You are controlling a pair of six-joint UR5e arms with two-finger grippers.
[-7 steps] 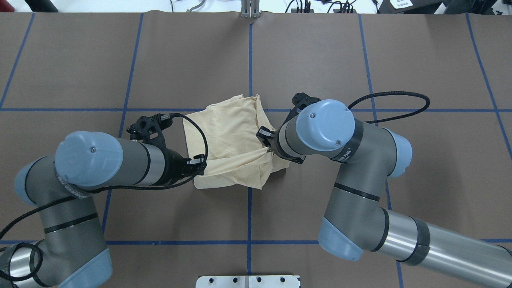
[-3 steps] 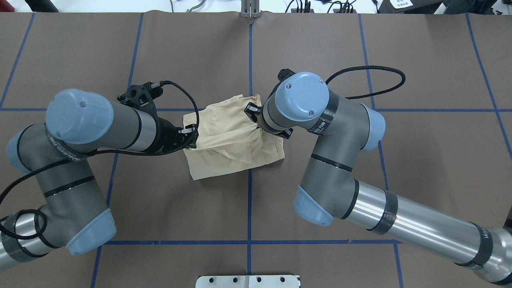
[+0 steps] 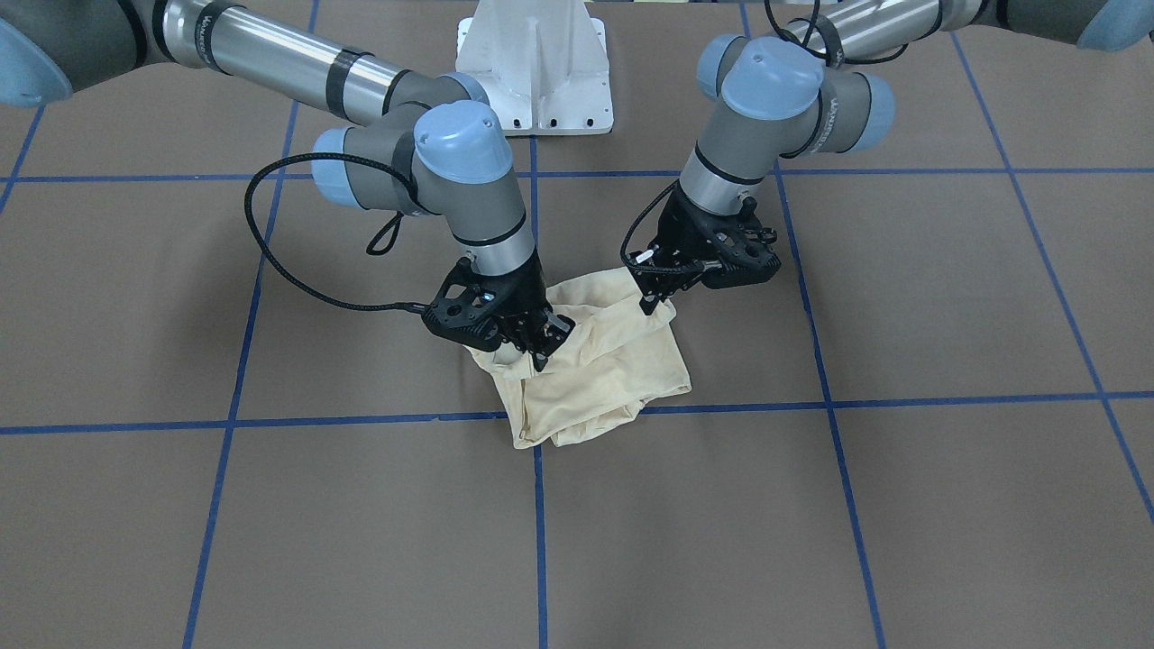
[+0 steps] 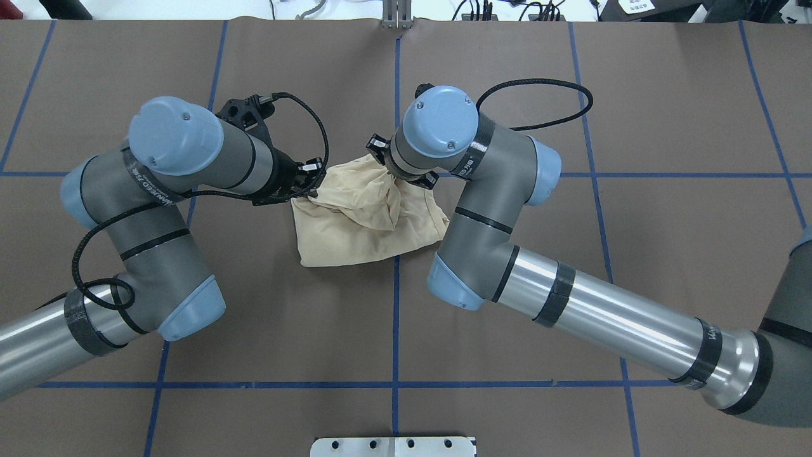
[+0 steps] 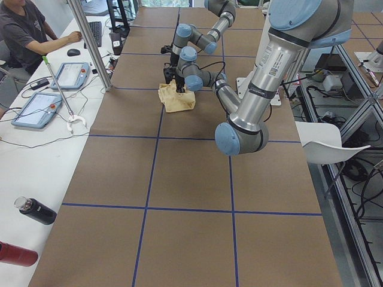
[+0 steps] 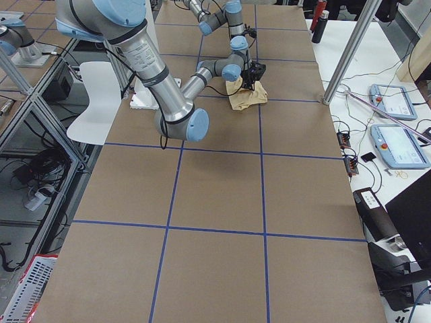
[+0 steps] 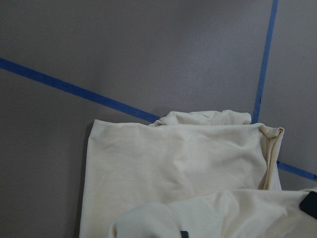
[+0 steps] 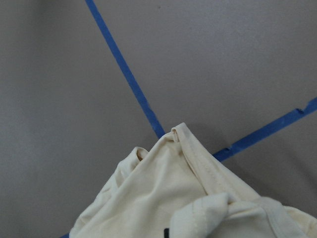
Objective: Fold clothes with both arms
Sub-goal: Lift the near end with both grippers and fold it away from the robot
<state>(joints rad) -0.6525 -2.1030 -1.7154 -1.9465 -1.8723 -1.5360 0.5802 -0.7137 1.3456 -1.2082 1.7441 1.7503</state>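
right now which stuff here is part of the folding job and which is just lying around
In the job:
shirt
left gripper, shut on the shirt
right gripper, shut on the shirt

Lying about:
black bottle
red bottle
tablet
chair

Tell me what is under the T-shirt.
The T-shirt lies on the brown-paper table; blue tape lines run in beneath it. Their crossing, and anything else beneath the folds, is covered.

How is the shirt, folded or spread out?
Folded, but rumpled: the shirt is a small layered bundle, with the left hand and right hand gripping it.
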